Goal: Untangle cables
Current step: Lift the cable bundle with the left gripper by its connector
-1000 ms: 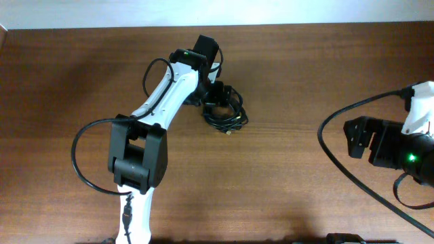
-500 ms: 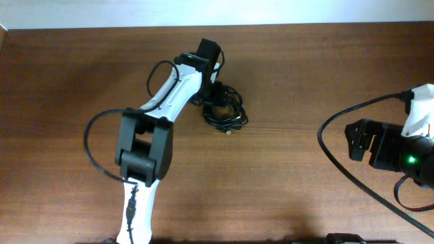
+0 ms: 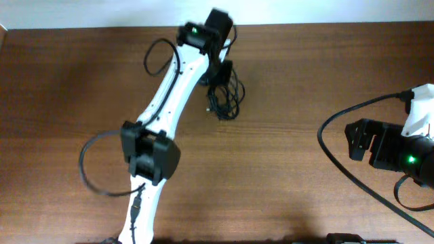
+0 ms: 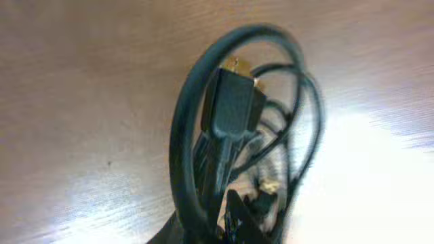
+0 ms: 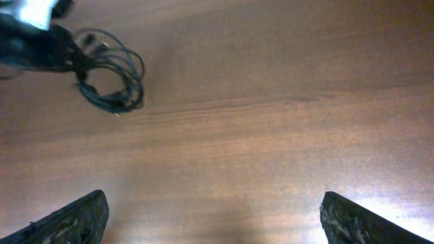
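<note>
- Brown wood-grain worktop [image 3: 305,68] fills your overhead view, with a strip of white wall [image 3: 102,13] along its far edge.
- You will find the thin black cables [image 3: 225,96], tangled into one small looped bundle, on the far part of the worktop, a little left of the middle.
- Your white-and-black left arm [image 3: 169,102] reaches from the near edge diagonally to the far side, and the left tool [image 3: 218,74] sits at the far end of the bundle.
- Through the left wrist camera the picture is blurred. You can still see the dark fingers [image 4: 234,220] drawn close together at the bottom, with cable strands running in between them, so the left tool is clenched on the cables.
- The same view shows a wide outer loop around a black plug with a gold-coloured tip [image 4: 232,102]. A smaller metallic end [image 4: 271,184] shows lower down among the thinner loops.
- You cannot tell whether the bundle rests on the wood or hangs just above it.
- Your right arm [image 3: 407,152] sits at the right edge, well apart from the cables, with its thick black wire [image 3: 325,149] curving over the worktop beside it.
- The right tool [image 5: 217,217] is released. Its fingers stand wide apart at the two bottom corners of the wrist view, with bare wood between them and the bundle far off to the upper left.
</note>
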`<state>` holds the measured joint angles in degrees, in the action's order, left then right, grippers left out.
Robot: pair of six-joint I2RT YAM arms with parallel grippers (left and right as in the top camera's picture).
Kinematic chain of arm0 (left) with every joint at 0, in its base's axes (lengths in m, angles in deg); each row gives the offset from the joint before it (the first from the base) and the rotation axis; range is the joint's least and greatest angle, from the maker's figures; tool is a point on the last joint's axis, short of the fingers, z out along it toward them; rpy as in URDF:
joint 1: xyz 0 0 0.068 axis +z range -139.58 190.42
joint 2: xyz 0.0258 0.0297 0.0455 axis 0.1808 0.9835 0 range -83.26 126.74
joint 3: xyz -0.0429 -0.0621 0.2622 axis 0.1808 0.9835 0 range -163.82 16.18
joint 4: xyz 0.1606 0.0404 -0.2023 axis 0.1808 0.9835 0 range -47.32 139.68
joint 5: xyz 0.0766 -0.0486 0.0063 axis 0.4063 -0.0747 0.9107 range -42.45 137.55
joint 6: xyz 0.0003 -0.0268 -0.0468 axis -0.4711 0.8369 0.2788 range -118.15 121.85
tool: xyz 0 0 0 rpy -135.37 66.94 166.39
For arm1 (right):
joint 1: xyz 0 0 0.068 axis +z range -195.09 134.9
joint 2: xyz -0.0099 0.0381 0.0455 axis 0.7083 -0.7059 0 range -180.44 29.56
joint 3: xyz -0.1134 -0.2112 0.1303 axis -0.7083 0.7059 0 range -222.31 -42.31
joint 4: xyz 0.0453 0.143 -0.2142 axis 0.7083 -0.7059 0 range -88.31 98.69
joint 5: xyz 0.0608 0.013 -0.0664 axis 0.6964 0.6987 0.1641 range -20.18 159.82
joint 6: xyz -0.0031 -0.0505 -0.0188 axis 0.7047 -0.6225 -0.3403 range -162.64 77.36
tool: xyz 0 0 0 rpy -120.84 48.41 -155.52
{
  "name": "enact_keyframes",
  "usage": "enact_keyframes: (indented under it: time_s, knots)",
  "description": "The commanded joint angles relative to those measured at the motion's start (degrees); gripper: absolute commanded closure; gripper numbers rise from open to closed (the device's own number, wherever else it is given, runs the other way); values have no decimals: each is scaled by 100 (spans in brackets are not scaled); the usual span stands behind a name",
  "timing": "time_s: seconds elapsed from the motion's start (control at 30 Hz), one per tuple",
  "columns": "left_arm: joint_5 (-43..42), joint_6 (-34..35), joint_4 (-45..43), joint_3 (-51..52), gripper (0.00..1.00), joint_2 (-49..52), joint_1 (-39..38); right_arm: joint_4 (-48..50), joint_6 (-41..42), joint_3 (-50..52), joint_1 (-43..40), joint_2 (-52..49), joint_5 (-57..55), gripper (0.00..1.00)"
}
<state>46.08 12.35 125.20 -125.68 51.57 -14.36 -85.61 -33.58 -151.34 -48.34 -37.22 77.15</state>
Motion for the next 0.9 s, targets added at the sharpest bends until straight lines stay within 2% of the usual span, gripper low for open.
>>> enact_keyframes:
  time_s: [0.0, 0.03, 0.07, 0.17, 0.3, 0.37, 0.43, 0.47, 0.5, 0.53, 0.63, 0.67, 0.7, 0.77, 0.83, 0.87]
  knots:
    - [-22, 15, 748, -1937, 85, -107, -240, 70, 17, 170, -15, 2, -57, 1]
    - [-15, 13, 977, -2435, 80, -107, -308, 138, 17, 293, -15, 2, -57, 1]
    - [68, 11, 1104, -2758, 80, -107, -361, 199, 17, 391, -15, 2, -57, 1]
    - [494, 13, 1176, -2612, 100, 55, -409, 284, 20, 577, -15, -2, -55, 1]
    - [472, 13, 1156, -2446, 100, 94, -535, 374, 17, 575, -15, -2, -57, 1]
    - [514, 9, 1126, -2420, 89, 61, -549, 409, 17, 575, -15, -48, -57, 1]
    - [927, 9, 1139, -2173, 84, 118, -533, 409, 17, 575, -15, -50, -55, 1]
    - [1191, 9, 1117, -1943, 72, 149, -527, 402, 17, 575, -15, -44, -57, 1]
    - [1453, 9, 1047, -1646, 51, 199, -529, 389, 17, 575, -15, -44, -57, 1]
    - [1615, 11, 999, -1495, 44, 229, -529, 387, 17, 575, -15, -44, -57, 1]
    - [1864, 79, 848, -986, 43, 538, -385, 363, 17, 575, -15, -44, -57, 1]
    - [1864, 210, 822, -850, 46, 625, -319, 365, 17, 575, -15, -46, -57, 1]
    - [1867, 389, 824, -728, 53, 717, -267, 365, 17, 575, -15, -46, -57, 1]
    - [1882, 997, 890, -483, 56, 881, -175, 365, 17, 575, -15, -46, -57, 1]
    - [1888, 1687, 861, -181, 49, 896, -138, 367, 17, 575, -15, -46, -57, 1]
    - [1891, 2024, 820, -129, 52, 896, -129, 365, 15, 575, -15, -46, -57, 1]
